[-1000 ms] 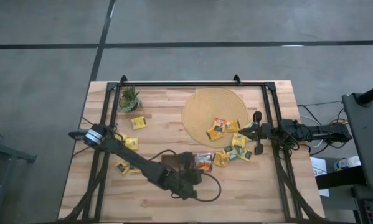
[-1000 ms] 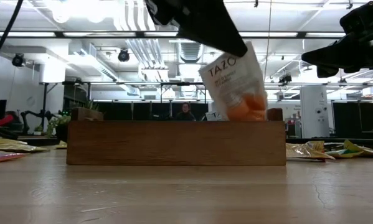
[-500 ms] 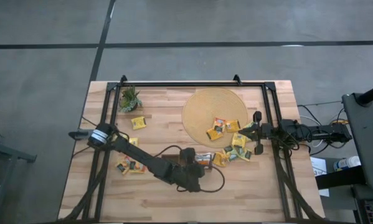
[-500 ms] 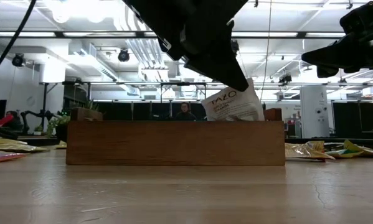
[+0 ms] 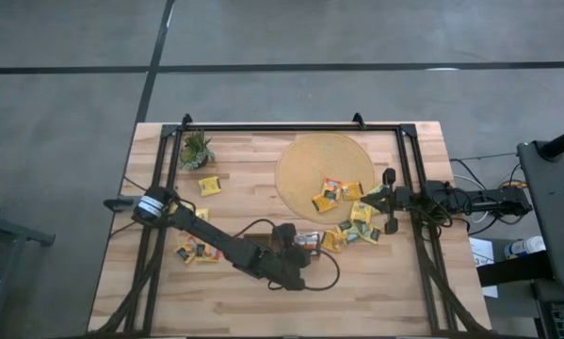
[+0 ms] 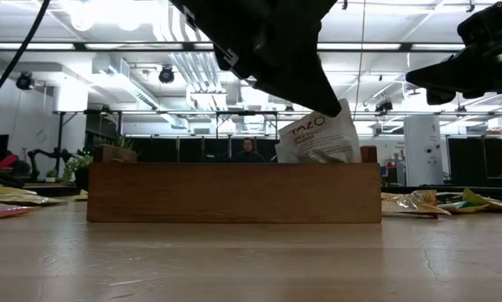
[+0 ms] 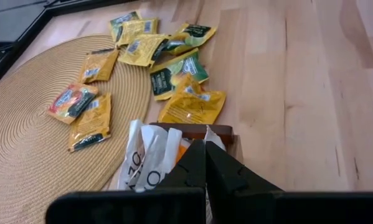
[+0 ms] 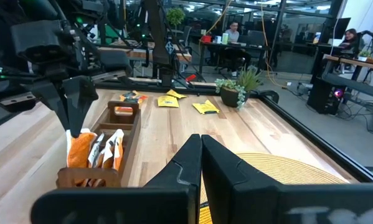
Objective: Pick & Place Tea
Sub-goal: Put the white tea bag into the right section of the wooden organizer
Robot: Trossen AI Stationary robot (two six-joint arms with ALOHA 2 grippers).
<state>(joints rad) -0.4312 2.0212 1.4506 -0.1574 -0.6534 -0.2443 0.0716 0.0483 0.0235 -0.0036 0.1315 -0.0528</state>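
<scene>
My left gripper (image 6: 328, 106) is shut on a white-and-orange tea sachet (image 6: 318, 140) at one end of the dark brown oblong tray (image 6: 234, 192). The sachet's lower part is behind the tray's wall, and other sachets stand next to it (image 8: 108, 149). In the high view the left arm covers most of the tray (image 5: 305, 239). More yellow tea sachets lie on the round mat (image 5: 305, 155), beside it (image 5: 352, 234) and at the table's left (image 5: 195, 250). My right gripper (image 5: 388, 201) waits shut at the table's right side. My left gripper pinches the sachet's top edge (image 6: 338, 111) between its two fingers, which slant down onto it from above. The sachet hangs below the fingertips, a little tilted, with its lower part inside the tray's end (image 8: 80, 152).
A small green plant (image 5: 197, 150) stands at the far left corner. A black frame (image 5: 291, 126) runs around the table top. Loose sachets lie between the tray and the right arm (image 7: 192, 106). Bare wood shows along the near edge (image 5: 376, 292).
My left gripper has gone down toward the tray with the sachet still in its fingers. The sachet hung above the tray's wall with its orange picture showing; now its lower part is sunk behind the wall. Over the last half second it has kept still.
</scene>
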